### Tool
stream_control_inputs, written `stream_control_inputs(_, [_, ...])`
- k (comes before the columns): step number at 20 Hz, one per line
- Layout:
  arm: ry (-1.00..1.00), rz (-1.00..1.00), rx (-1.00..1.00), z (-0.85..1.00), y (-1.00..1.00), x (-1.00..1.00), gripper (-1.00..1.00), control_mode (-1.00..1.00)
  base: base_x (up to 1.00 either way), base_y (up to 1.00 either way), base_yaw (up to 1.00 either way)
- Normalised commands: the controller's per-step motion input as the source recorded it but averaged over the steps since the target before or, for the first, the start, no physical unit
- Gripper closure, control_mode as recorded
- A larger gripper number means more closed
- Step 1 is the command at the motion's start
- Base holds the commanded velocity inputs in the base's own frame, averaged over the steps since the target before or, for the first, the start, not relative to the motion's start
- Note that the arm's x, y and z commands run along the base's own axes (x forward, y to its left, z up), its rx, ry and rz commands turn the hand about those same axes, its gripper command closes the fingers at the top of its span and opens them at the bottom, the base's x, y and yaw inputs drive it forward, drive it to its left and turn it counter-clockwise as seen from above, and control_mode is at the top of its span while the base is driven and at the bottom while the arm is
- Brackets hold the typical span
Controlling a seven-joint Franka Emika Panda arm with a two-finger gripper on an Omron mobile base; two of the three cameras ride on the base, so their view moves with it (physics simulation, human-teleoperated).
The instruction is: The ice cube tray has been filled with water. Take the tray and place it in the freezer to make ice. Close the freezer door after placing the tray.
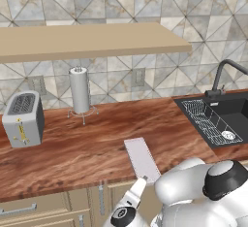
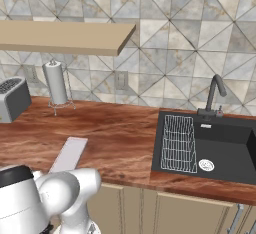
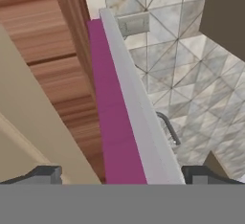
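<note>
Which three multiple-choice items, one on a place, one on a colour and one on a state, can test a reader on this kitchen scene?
1. Where does the ice cube tray lie?
A. in the sink
B. at the counter's front edge
C. on the shelf

2. What colour is the sink?
A. black
B. white
C. silver

3. How is the hand?
A. shut on the tray
B. shut, holding nothing
C. open around the tray's end

Answers: 1 B, it rests on the wood counter near the front. 2 A, the basin is dark. 3 C, both fingertips stand apart, either side of the tray.
</note>
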Motion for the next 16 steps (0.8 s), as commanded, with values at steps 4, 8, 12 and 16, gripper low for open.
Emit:
stream_control_inputs(4, [0.00,0.00,0.00,0.00,0.00,0.25,-1.00,-1.00,0.00,0.00,0.00])
stream_control_inputs(8, [0.00,0.00,0.00,0.00,0.00,0.14,-1.00,-1.00,0.00,0.00,0.00])
stream_control_inputs(12, [-0.03,0.00,0.00,-0.04,0.00,0.00,-1.00,-1.00,0.00,0.00,0.00])
stream_control_inputs(16, [-0.09,0.01,0.00,-0.01,0.00,0.00,-1.00,-1.00,0.00,0.00,0.00])
